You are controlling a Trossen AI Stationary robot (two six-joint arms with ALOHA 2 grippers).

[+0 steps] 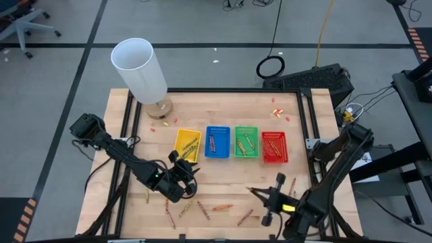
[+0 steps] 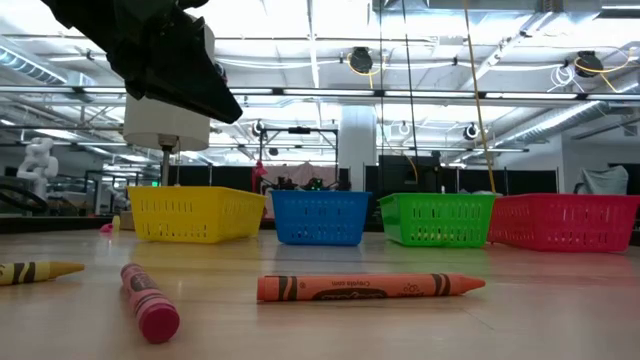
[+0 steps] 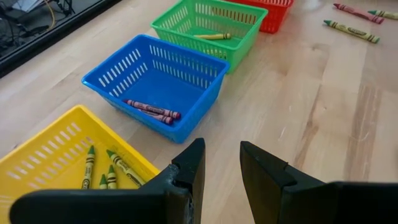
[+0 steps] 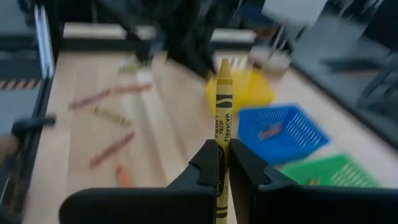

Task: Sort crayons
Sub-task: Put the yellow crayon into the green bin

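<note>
Four trays stand in a row mid-table: yellow (image 1: 187, 143), blue (image 1: 217, 142), green (image 1: 246, 141) and red (image 1: 274, 146), each holding crayons. Loose crayons lie near the front edge, among them an orange one (image 2: 370, 287), a pink-red one (image 2: 150, 303) and others (image 1: 223, 208). My left gripper (image 3: 222, 168) hovers open beside the yellow tray's near corner (image 3: 140, 165), with nothing between its fingers. My right gripper (image 4: 224, 152), at the front right (image 1: 260, 196), is shut on a yellow crayon (image 4: 222, 106). My right gripper pinches the yellow crayon's wrapped shaft (image 4: 222, 134) between its two fingers. The crayon lies along the fingers. Its pointed tip (image 4: 224, 65) sticks out well past the fingertips, and its other end runs back between them. The crayon is lifted clear of the table.
A white cylinder (image 1: 140, 67) on a round wooden base stands at the far left corner. Black rails (image 1: 307, 121) run along the table's left and right sides. Small red-pink scraps (image 1: 277, 111) lie behind the trays. Bare wood (image 3: 323, 112) lies in front of the trays.
</note>
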